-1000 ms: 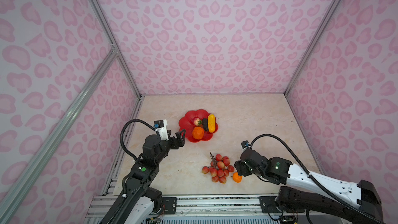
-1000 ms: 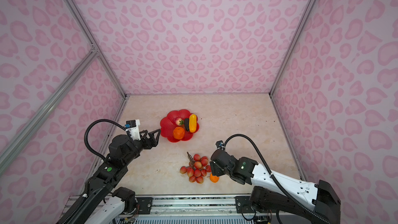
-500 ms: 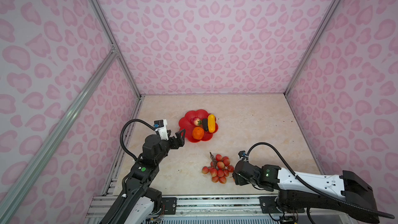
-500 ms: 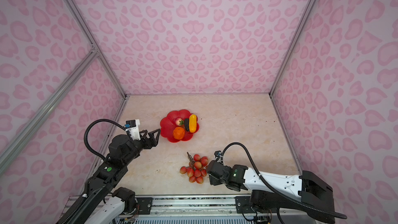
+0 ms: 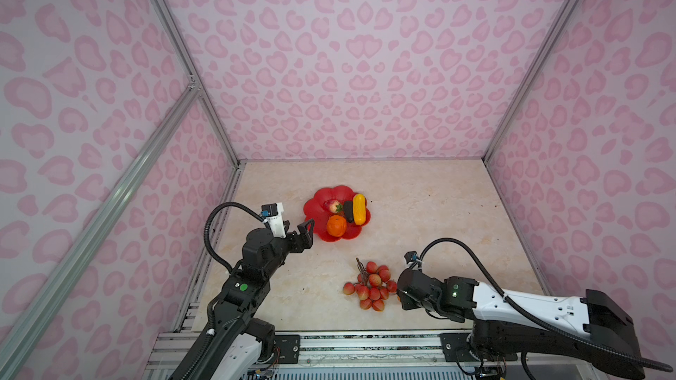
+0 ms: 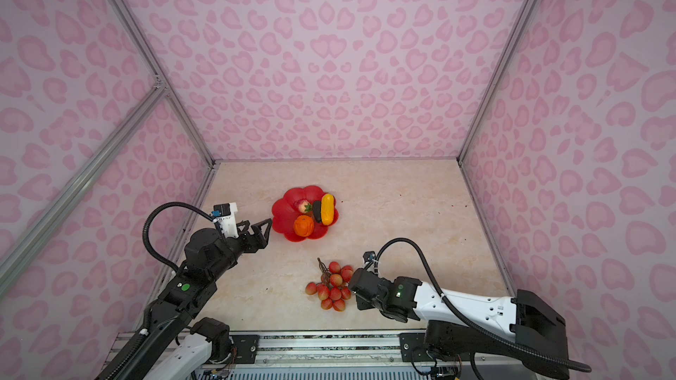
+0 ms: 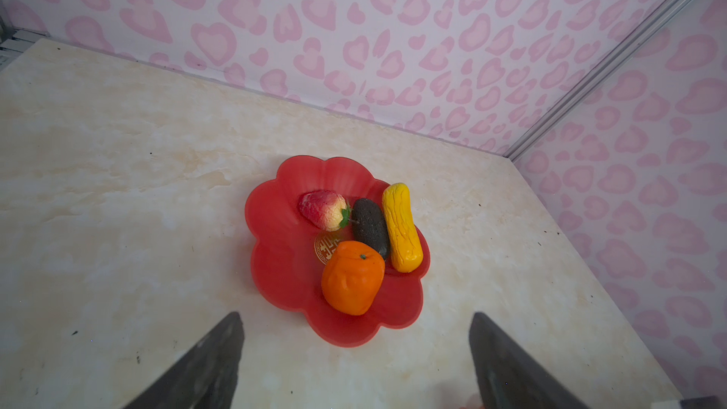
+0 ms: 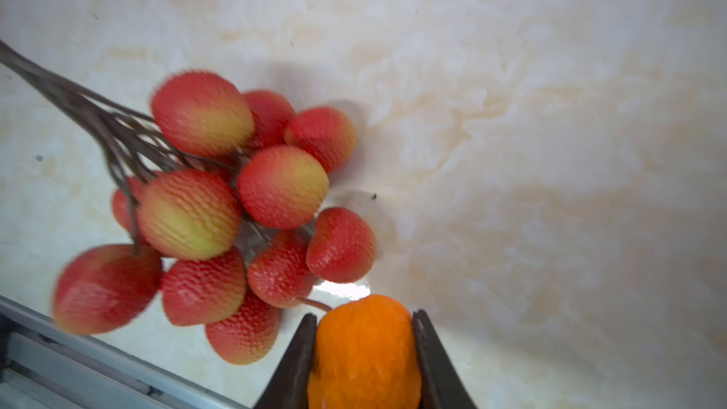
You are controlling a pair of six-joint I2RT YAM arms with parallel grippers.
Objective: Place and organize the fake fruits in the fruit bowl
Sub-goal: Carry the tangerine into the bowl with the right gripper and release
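The red scalloped fruit bowl (image 5: pixel 316 210) (image 6: pixel 283 213) (image 7: pixel 275 265) holds a strawberry (image 7: pixel 320 208), a dark avocado (image 7: pixel 369 226), a yellow oblong fruit (image 7: pixel 401 226) and a large orange (image 7: pixel 352 277). My left gripper (image 5: pixel 305 233) (image 7: pixel 354 320) hovers open and empty just left of the bowl's near rim. The lychee bunch (image 5: pixel 371 285) (image 6: pixel 333 286) (image 8: pixel 236 190) lies on the table near the front. Right beside it, my right gripper (image 8: pixel 365 314) is low over the table and shut on the small orange (image 8: pixel 364 352). In both top views its wrist hides the jaws.
Pink patterned walls close in the marble table (image 5: pixel 420 206) on three sides. A metal rail (image 5: pixel 329 341) runs along the front edge, close to the lychees and my right arm (image 5: pixel 512 305). Bare tabletop lies right of and behind the bowl.
My right gripper dropped down beside the lychee bunch and closed its jaws on the small orange. The left arm and the bowl's fruits stayed still.
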